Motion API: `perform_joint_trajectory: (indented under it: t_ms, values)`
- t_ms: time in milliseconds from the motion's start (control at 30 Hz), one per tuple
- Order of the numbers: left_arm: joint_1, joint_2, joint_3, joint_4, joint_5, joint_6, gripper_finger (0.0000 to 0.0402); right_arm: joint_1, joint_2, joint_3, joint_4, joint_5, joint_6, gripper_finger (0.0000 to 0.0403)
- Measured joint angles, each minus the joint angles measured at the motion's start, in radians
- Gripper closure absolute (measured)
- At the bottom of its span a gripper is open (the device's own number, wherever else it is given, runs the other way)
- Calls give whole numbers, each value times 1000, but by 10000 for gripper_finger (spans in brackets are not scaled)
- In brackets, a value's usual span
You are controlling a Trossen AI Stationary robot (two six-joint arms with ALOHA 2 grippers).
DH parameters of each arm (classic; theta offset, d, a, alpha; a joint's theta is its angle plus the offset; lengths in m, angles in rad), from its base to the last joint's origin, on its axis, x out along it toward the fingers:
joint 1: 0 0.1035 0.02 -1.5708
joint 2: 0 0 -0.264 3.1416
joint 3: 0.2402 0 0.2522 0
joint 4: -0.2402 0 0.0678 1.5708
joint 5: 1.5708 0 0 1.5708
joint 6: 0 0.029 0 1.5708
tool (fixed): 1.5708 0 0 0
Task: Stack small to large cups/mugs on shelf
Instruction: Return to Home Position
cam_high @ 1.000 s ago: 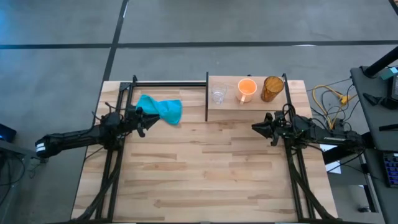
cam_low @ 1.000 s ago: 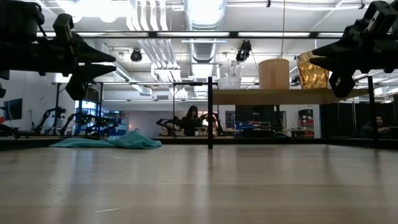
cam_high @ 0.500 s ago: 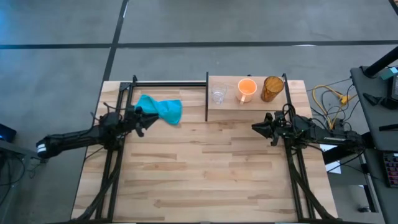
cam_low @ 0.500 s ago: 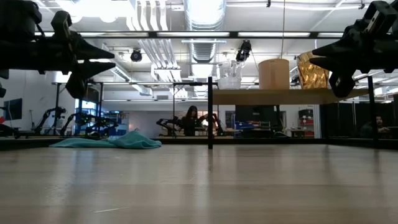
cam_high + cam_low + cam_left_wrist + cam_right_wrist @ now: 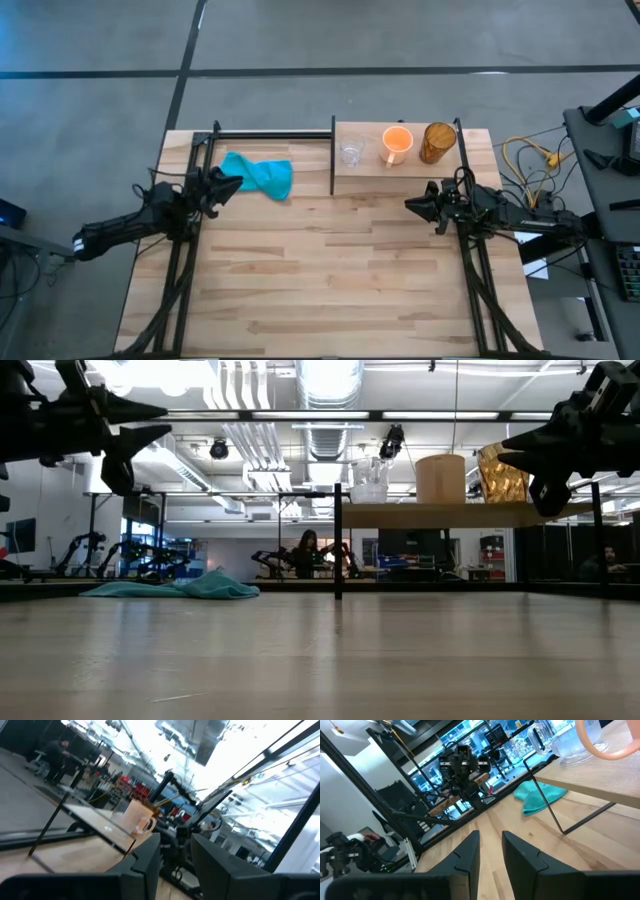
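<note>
On the shelf (image 5: 372, 163), at the table's far right, three vessels stand upright in a row: the clear glass cup (image 5: 351, 153), the orange mug (image 5: 397, 143) and the brown wood-patterned cup (image 5: 437, 142). The low view shows the same row: glass cup (image 5: 368, 482), mug (image 5: 440, 478), brown cup (image 5: 503, 473). My left gripper (image 5: 236, 183) hovers near the teal cloth, high above the table (image 5: 165, 418), open by a narrow gap and empty. My right gripper (image 5: 407, 205) hangs just in front of the shelf, about level with the cups (image 5: 500, 450), also narrowly open and empty.
A teal cloth (image 5: 260, 175) lies crumpled on the table to the left of the shelf. Black frame posts (image 5: 332, 155) stand at the shelf's left end and rails run along the table's sides. Bare planks (image 5: 330, 270) fill the middle and near part. People sit in the room behind.
My left gripper has risen and swung a little toward the table's far edge, beside the teal cloth. The right arm, the cups and the cloth have stayed where they were.
</note>
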Motion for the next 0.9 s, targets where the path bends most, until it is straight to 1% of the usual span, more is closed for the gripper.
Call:
perform_joint_trajectory:
  t_ms: [67, 433, 900]
  values:
    - [0, -25, 0, 6, 0, 0, 306, 0, 0, 0, 0, 0, 0, 326]
    - [0, -24, 0, 17, -1, 0, 306, 0, 0, 0, 0, 0, 0, 326]
    - [0, 21, 0, 18, 0, 0, 306, 0, 0, 0, 0, 0, 0, 326]
